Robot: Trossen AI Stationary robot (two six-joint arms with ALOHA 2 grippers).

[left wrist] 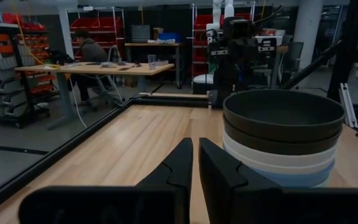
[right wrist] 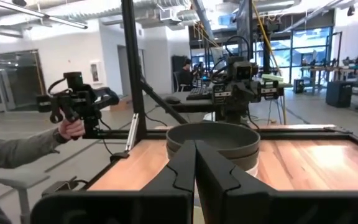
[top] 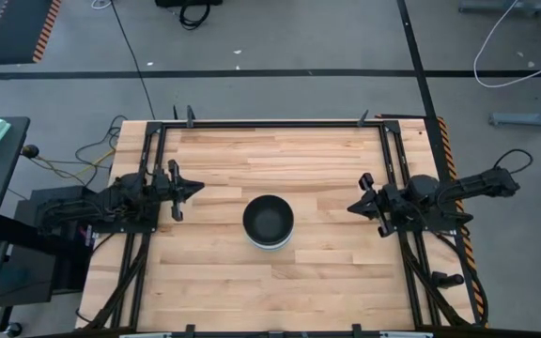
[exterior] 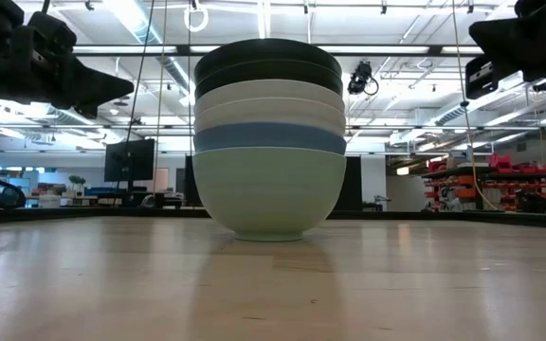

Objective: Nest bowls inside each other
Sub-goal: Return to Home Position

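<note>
Left gripper [top: 188,191] is parked at the left side of the table [top: 327,282], up off the wood. Its fingers [left wrist: 178,167] are pulled in to a thin slit with nothing in them. Right gripper [top: 357,205] mirrors it on the right side, fingers [right wrist: 180,168] pressed tip to tip, also carrying nothing. Both point inward at the stack [top: 269,222] and sit well apart from it.

We see all six bowls nested in one upright stack near the middle of the table, between the two grippers. Bottom to top in the low view:
- mint green bowl [exterior: 268,199], on the wood
- blue bowl [exterior: 268,138]
- lower white bowl [exterior: 268,116]
- upper white bowl [exterior: 268,93]
- lower black bowl [exterior: 268,74]
- top black bowl [exterior: 268,52]

Only rim bands show for everything above the mint one. Rims look level, no tilt. From above we get just the top black bowl's inside and a pale sliver of rim under it.

Low view has an arm at each upper corner, either side of the stack and not touching it. We can't tell from that view which is which.

Off the table, the right wrist view shows a person's hand [right wrist: 72,129] gripping a dark handheld rig [right wrist: 73,99], with a grey sleeve [right wrist: 14,149] behind it. Left wrist view shows a person [left wrist: 92,48] seated at a workbench [left wrist: 98,68] at the back of the room. Black frame rail [top: 280,123] runs round the table edges.
</note>
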